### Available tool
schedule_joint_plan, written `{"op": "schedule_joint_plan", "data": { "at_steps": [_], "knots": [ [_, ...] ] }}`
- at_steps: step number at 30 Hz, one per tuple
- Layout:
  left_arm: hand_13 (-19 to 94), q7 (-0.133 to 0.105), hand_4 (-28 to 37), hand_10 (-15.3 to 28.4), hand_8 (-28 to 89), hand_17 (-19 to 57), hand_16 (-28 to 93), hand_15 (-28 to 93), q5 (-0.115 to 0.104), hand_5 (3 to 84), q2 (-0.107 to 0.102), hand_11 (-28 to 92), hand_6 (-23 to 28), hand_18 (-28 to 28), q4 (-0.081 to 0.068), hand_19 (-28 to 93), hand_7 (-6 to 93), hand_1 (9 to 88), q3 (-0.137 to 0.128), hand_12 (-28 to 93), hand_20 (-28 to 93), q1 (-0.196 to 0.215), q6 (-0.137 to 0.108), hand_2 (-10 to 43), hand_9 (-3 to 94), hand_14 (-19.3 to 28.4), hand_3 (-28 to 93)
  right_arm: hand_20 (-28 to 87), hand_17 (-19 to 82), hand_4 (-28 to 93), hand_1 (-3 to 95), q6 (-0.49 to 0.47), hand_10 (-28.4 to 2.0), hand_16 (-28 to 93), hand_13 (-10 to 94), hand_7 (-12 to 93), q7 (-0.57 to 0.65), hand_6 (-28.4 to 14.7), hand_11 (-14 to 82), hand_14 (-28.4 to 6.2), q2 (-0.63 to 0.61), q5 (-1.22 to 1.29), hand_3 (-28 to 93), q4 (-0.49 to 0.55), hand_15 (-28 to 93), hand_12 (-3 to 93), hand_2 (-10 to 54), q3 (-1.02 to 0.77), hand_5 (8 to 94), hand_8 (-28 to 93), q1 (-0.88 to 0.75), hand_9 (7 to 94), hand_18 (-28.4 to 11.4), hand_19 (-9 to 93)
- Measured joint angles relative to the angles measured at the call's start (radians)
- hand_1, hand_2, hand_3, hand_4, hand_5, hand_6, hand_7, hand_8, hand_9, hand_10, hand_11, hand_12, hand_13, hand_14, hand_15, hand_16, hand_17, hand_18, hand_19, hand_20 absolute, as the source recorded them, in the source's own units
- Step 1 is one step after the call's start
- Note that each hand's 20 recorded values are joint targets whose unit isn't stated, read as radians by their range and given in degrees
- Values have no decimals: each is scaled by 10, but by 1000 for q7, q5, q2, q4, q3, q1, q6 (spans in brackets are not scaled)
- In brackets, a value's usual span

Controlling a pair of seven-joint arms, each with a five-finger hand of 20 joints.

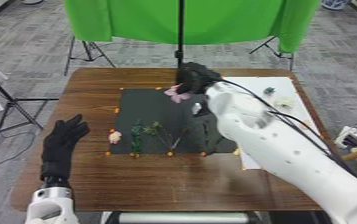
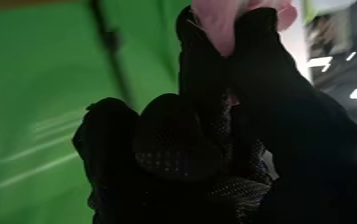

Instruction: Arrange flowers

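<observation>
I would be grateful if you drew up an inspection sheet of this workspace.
Surface: brown wooden table, with a dark mat in the middle and a white sheet towards the right.
Job's things: pink flower held over the mat; green stems on it; pale pink flower at its left edge.
Clutter: small orange pieces along the mat's edges.
Robot hands: right robot hand pinches the pink flower; left robot hand is at the table's left, fingers extended.
Cables: black cable along the right arm.
Surroundings: green cloth beyond the table, black tripod at left.
</observation>
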State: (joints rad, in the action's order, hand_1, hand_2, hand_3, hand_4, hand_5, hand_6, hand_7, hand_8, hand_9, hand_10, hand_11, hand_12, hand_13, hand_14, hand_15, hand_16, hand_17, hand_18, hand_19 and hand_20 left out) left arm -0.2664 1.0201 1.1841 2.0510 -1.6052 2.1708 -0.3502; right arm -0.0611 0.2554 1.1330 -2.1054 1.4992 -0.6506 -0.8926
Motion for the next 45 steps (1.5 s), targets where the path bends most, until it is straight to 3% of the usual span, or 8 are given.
{"op": "schedule_joint_plan", "data": {
  "at_steps": [6,10,14,23,27,39,42,45],
  "knots": [
    [315,0,-283,143,-64,27,-24,326,-2,456,-11,205,58,137,-11,148,97,148,15,107,211,-40,0,49,444,184,652,662,655,-243,583,-53,-70,358,853,240,18,24,126,-26,216,-5,617,-167,707,457,-95,36,800,74,66,907,-115,932],
    [316,-6,-280,138,-62,27,-24,330,-3,426,-18,209,57,138,-10,149,101,241,16,113,212,-41,-1,-52,437,182,676,661,646,-237,576,-41,-73,358,844,232,30,23,110,-26,299,-50,616,-228,706,445,-95,55,779,66,78,891,-116,932],
    [314,-10,-251,130,-63,28,-24,328,6,385,-22,214,58,147,-9,157,106,290,14,112,209,-38,-1,-91,415,175,664,656,640,-234,567,-47,-76,360,839,229,39,22,100,-29,342,-82,617,-263,706,436,-95,57,757,57,77,875,-116,932],
    [309,-20,-244,129,-65,26,-23,322,14,377,-22,219,55,147,-9,159,113,290,16,112,207,-36,-11,-93,409,172,659,642,633,-233,525,-87,-82,355,834,193,47,12,112,-30,353,-101,634,-286,700,376,-95,56,686,30,69,846,-115,932],
    [310,-21,-246,130,-66,25,-22,326,14,386,-22,224,56,146,-9,158,113,283,16,114,207,-36,-10,-87,414,175,660,636,629,-238,474,-107,-95,357,835,189,49,14,163,-30,353,-109,671,-297,693,322,-95,53,642,-101,64,816,-118,932],
    [311,-19,-252,132,-64,24,-21,336,14,396,-22,229,55,145,-10,158,114,278,14,116,210,-36,-7,-82,421,177,661,624,619,-235,435,-149,-107,354,826,175,48,10,216,-40,354,-135,696,-312,688,256,-95,44,600,-105,53,781,-125,932],
    [312,-18,-253,132,-64,23,-20,340,14,402,-21,229,56,145,-10,158,116,277,12,116,211,-34,-5,-82,421,177,662,612,606,-227,421,-150,-104,353,817,176,49,9,225,-45,341,-139,701,-296,681,234,-95,49,598,-104,53,755,-133,932],
    [313,-17,-254,131,-65,23,-21,341,14,405,-15,230,55,145,-9,159,116,278,8,117,211,-30,0,-80,424,177,661,594,583,-219,403,-147,-118,351,790,172,54,8,220,-61,296,-138,703,-212,677,226,-95,52,593,-103,44,729,-139,932]
  ]
}}
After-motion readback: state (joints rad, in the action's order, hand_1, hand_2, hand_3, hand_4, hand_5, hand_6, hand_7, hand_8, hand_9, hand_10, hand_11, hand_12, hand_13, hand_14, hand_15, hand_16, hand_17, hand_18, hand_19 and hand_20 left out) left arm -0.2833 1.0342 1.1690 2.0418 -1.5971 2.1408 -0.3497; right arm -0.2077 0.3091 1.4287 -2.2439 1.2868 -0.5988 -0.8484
